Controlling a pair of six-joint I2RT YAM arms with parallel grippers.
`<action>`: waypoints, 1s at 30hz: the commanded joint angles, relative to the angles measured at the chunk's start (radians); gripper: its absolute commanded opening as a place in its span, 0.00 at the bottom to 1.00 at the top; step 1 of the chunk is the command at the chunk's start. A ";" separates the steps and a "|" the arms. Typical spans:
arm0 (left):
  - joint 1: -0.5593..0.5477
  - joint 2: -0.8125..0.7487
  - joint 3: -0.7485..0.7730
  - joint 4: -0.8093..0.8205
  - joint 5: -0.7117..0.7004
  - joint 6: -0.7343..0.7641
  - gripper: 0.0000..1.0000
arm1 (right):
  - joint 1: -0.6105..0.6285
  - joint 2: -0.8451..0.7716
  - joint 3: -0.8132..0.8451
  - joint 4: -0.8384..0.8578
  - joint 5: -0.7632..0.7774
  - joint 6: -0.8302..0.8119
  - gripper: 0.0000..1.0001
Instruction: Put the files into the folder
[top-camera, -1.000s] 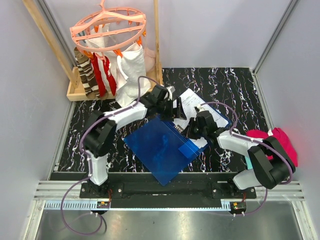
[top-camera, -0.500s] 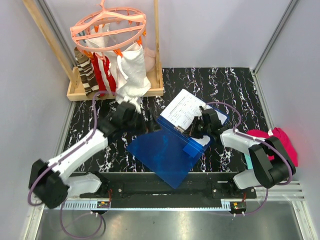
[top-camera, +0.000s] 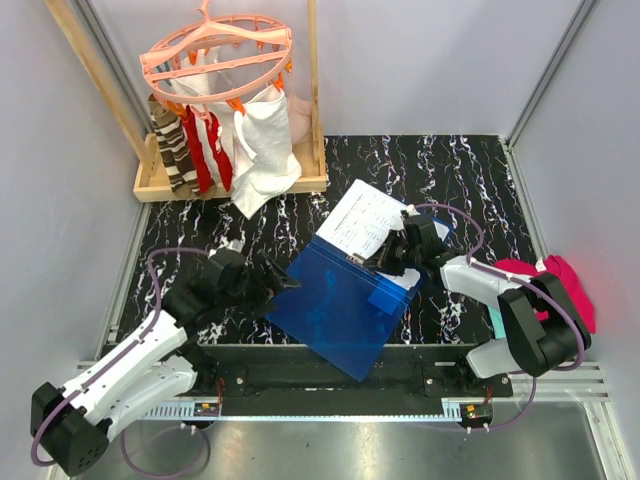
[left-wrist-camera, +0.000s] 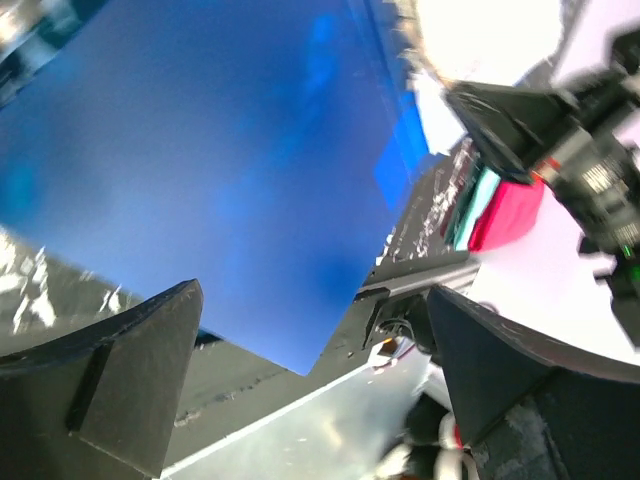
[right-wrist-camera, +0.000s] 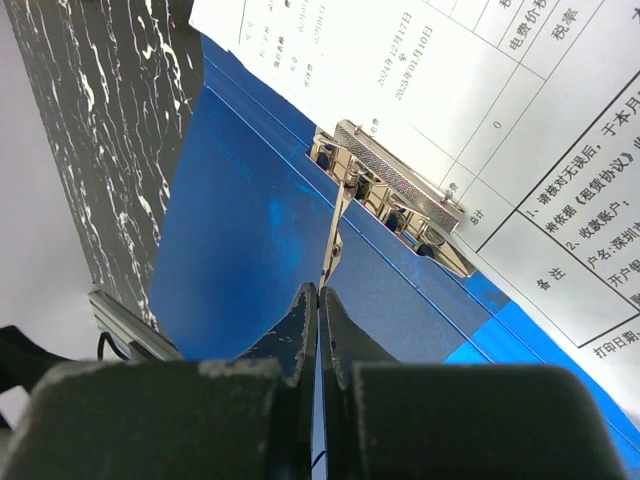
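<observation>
Your left gripper (left-wrist-camera: 315, 330): jaws wide apart, just left of the flat blue plastic folder (top-camera: 335, 305) on the black marbled counter (top-camera: 460, 170). Your right gripper (right-wrist-camera: 318, 298): fingers pressed together at the lever of the folder's metal clip (right-wrist-camera: 400, 190). White printed paper sheets (right-wrist-camera: 520, 120) lie across the folder's far end, against the clip. Legible on them: "2024年01月10日", "备注".

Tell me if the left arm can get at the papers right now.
Probably yes. The left gripper is open beside the folder, and the papers' left edge lies bare; the right gripper, shut on the clip, crowds only their other side.
</observation>
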 joint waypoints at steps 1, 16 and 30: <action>-0.001 0.009 0.011 -0.110 -0.101 -0.126 0.99 | -0.005 -0.011 0.045 0.043 -0.023 0.035 0.00; -0.047 0.181 -0.095 0.065 -0.290 -0.175 0.82 | -0.007 0.040 0.037 0.100 -0.020 0.067 0.00; -0.067 0.222 0.049 0.023 -0.503 0.197 0.00 | -0.013 0.064 0.046 0.048 -0.023 -0.105 0.00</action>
